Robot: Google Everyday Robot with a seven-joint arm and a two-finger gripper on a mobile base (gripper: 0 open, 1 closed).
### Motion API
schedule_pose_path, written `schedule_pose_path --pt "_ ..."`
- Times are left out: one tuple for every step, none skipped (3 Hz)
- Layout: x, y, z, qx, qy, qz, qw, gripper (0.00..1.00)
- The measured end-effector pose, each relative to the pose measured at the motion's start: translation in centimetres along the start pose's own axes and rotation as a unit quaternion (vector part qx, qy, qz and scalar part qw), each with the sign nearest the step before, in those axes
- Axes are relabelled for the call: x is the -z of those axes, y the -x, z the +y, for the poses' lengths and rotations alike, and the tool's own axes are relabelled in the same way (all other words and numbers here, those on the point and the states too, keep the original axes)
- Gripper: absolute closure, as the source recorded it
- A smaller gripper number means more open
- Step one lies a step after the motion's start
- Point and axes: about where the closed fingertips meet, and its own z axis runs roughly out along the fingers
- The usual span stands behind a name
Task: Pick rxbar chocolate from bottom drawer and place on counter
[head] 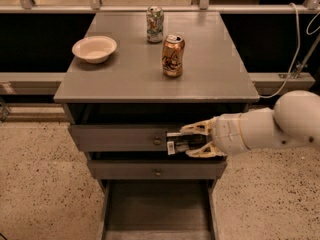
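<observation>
- The counter point(130, 79) is the grey square top of the cabinet. It carries a bowl and two cans, and the bar is not on it.
- The bottom drawer point(157, 211) stands pulled out at the foot of the cabinet, showing a plain grey floor.
- The white arm point(280, 124) reaches in from the right at the height of the upper drawers.
- Two shallower drawers, the top drawer point(115, 138) and the middle drawer point(125, 170), each carry a small round knob. The top one is pulled out a little.
- The cream bowl point(94, 49) sits near the counter's left edge.
- The copper can point(173, 55) stands upright near the counter's middle. A silver can point(155, 24) stands behind it.
- The gripper point(188, 143) hangs in front of the top drawer, just right of its knob. Its tan fingers point(196, 129) are closed above and below the bar.
- The rxbar chocolate point(180, 144) is held roughly level in that pinch, above the bottom drawer and below the counter, with its pale-labelled end pointing left.
</observation>
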Motion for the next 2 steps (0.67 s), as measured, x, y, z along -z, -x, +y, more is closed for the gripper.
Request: schedule_pose_path --pt "5.4 4.6 -1.1 0.007 0.0 -0.002 1.0 1.0" --pt "8.7 4.7 -3.1 -0.015 0.001 -0.002 0.9999 1.0"
